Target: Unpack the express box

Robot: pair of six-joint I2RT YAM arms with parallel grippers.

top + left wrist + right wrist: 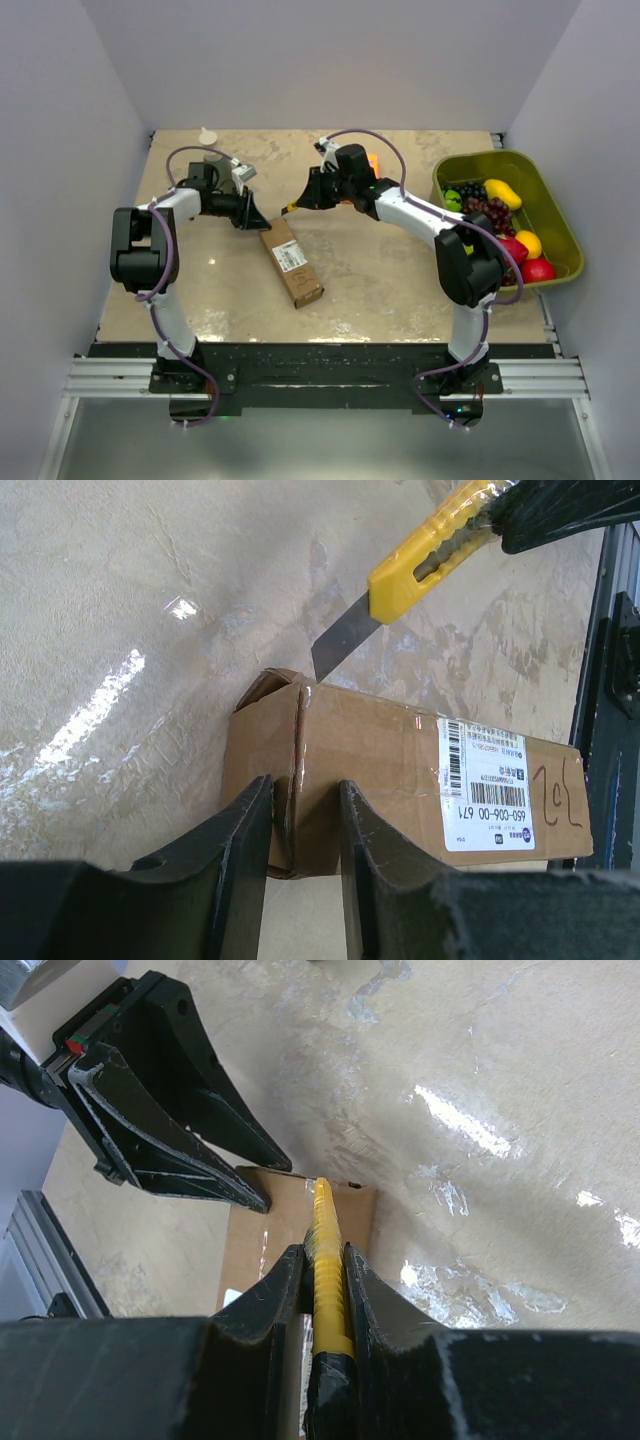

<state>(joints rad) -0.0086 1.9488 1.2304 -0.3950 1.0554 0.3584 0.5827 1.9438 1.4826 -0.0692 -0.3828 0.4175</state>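
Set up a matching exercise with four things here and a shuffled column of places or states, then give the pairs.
1 express box
2 utility knife
3 green bin
4 left gripper

A holds fruit
B shut on the box's taped end
C clamped in the right gripper, blade out
D lies label up on the table

Pairs: 1-D, 2-C, 3-A, 4-B

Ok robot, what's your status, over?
Left gripper shut on box end. Right gripper shut on knife, blade by that end. Box taped shut. Nothing in the way.
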